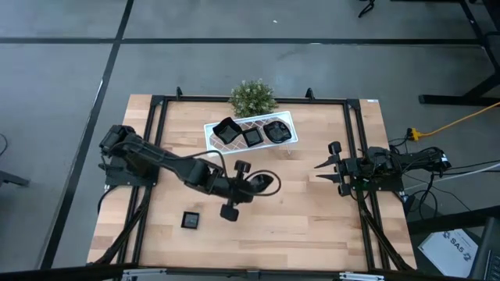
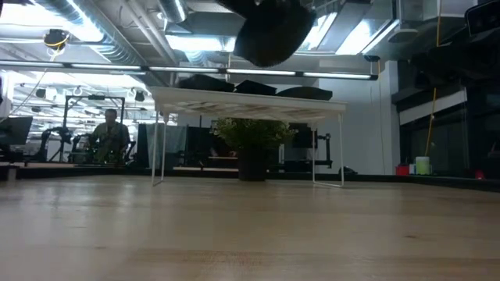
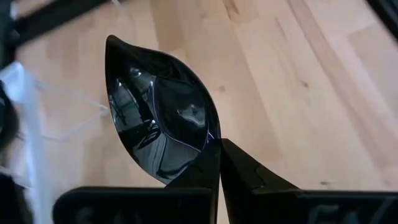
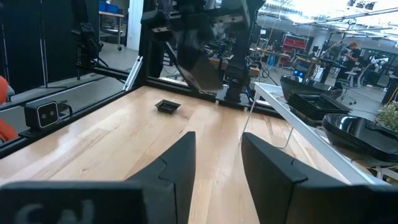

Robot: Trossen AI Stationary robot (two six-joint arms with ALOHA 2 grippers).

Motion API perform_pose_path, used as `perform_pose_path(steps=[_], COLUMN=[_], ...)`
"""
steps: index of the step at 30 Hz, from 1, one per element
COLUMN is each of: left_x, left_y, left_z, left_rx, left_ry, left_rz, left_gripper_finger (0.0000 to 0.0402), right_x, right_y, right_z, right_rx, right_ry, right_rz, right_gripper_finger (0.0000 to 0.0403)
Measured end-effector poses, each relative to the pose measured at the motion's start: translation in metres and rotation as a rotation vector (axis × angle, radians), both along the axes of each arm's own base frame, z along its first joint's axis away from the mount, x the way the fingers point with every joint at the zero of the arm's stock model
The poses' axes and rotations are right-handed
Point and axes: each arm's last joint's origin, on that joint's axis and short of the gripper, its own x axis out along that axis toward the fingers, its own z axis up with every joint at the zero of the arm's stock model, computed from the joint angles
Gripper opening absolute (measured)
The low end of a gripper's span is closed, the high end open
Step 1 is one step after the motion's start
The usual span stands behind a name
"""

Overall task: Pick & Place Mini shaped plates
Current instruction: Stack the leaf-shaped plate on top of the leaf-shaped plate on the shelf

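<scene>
A glossy black leaf-shaped mini plate (image 3: 165,118) hangs in the air over the middle of the table, with my left gripper (image 3: 219,149) shut on it; the high view shows this gripper (image 1: 262,183) just in front of the white rack (image 1: 251,131). The rack stands on thin legs and carries three stacks of black plates (image 1: 253,137). A small square black plate (image 1: 190,220) lies flat on the wood near the front left. My right gripper (image 1: 319,170) waits open at the table's right side, with nothing between its fingers. My left gripper pinches the leaf-shaped plate's rim at its near, rounded end (image 3: 202,155) between its two fingers. The fingers slant downward from the table's left side. The plate is lifted clear of the table and tilted, its pointed tip (image 3: 111,41) away from the fingers.
A small green plant (image 1: 252,96) stands behind the rack at the far edge. A black frame (image 1: 355,140) runs around the table top. Bare wood lies in front of the rack and around the square plate.
</scene>
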Motion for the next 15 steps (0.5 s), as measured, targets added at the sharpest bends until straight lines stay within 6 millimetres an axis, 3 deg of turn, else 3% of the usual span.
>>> perform_pose_path(steps=[7,15], left_x=[0.011,0.022], left_y=[0.021,0.069], left_z=[0.007,0.019], left_rx=[0.124,0.297], left_ry=[-0.070,-0.065], left_rz=[-0.060,-0.094], left_gripper_finger=[0.0002,0.0002], right_x=[0.000,0.000], right_y=[0.000,0.000], right_z=[0.000,0.000], right_rx=[0.000,0.000], right_ry=[0.000,0.000], right_rz=[0.000,0.000], right_gripper_finger=[0.0129,0.0129])
